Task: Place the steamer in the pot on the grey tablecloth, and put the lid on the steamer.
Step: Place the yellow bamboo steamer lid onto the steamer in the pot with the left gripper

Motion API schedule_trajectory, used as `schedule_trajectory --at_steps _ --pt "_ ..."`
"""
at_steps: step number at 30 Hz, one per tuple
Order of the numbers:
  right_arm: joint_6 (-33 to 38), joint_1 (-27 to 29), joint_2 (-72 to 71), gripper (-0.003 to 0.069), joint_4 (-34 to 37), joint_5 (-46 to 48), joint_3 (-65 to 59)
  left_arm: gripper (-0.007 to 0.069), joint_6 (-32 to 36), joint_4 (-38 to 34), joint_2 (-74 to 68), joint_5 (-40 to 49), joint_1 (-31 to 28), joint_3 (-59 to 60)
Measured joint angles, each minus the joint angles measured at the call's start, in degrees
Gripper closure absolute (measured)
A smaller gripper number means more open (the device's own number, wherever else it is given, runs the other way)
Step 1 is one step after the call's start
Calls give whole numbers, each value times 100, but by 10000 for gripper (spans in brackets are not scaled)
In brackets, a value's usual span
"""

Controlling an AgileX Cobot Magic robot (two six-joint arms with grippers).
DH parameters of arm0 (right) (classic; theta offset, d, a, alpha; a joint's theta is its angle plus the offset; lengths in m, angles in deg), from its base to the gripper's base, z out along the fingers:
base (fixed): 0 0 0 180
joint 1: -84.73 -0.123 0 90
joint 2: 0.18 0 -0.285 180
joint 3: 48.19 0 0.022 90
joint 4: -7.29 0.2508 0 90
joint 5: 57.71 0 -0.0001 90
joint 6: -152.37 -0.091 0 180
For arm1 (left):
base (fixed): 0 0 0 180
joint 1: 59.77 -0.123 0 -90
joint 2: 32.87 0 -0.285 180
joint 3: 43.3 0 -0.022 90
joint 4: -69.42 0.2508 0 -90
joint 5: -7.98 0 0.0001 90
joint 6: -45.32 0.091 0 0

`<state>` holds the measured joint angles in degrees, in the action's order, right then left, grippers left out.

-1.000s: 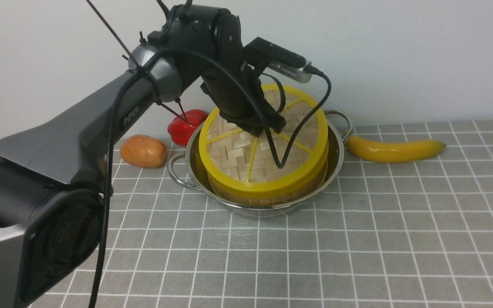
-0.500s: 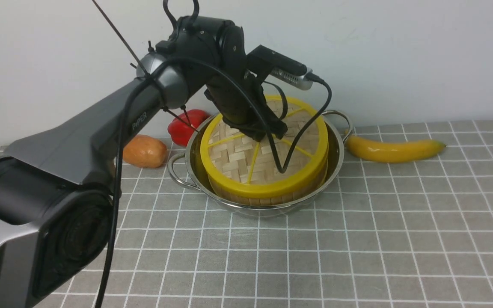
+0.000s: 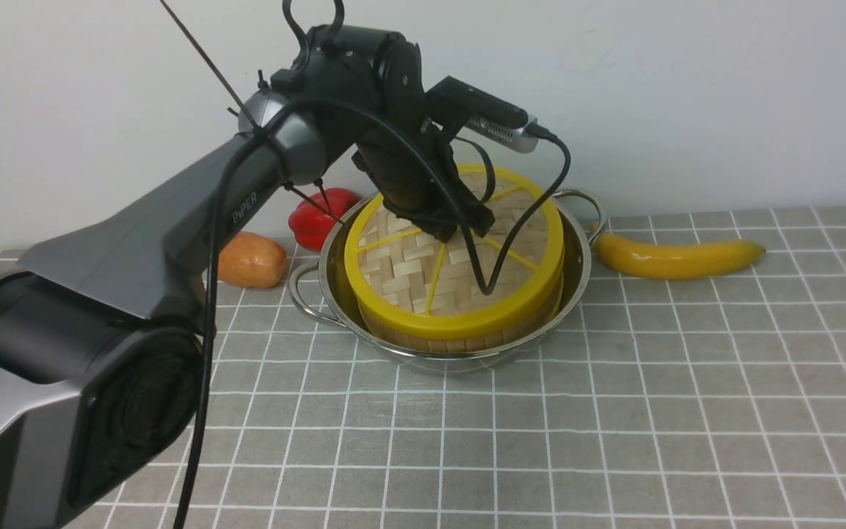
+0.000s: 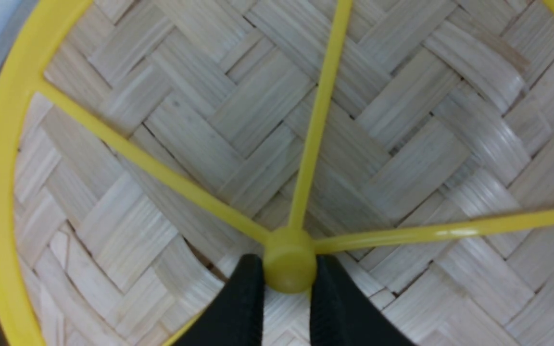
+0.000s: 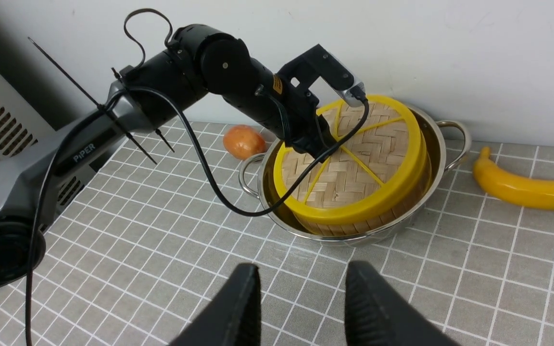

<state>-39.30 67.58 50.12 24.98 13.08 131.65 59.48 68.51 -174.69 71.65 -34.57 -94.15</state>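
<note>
- Pot [image 3: 577, 268] in the front view stands on the grey tablecloth [image 3: 614, 411], toward the far edge of the counter and close to the wall.
- Inside it sits the steamer [image 3: 460, 343], its slat wall showing above the pot's near rim.
- On top of the steamer lies the lid [image 3: 412, 268], woven face up; whether it is fully seated I cannot tell.
- From the counter's left side the left arm [image 3: 173, 220] reaches over the pot, and the left end effector [image 3: 463, 229] comes down on the middle of the lid.
- A red pepper [image 3: 316, 217] and an orange-brown round thing [image 3: 247, 258] lie just left of the pot.
- A banana [image 3: 676, 257] lies just right of the pot, along the far edge.
- In the left wrist view, two black fingers [image 4: 243, 298] press against either side of the lid's yellow hub [image 4: 289, 252], so the left end effector is clamped on the lid there.
- In the right wrist view, the right end effector [image 5: 301, 298] hangs above bare tablecloth on the near side of the pot and well apart from it; its fingers are spread with nothing between them.
- The same view shows the lid over the steamer inside the pot.
</note>
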Motion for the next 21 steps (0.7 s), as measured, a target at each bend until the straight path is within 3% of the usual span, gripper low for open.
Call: schedule_trajectory --at_steps 21 --pt "-11 0 0 395 0 0 0 511 4 -125 -53 84 0 -86"
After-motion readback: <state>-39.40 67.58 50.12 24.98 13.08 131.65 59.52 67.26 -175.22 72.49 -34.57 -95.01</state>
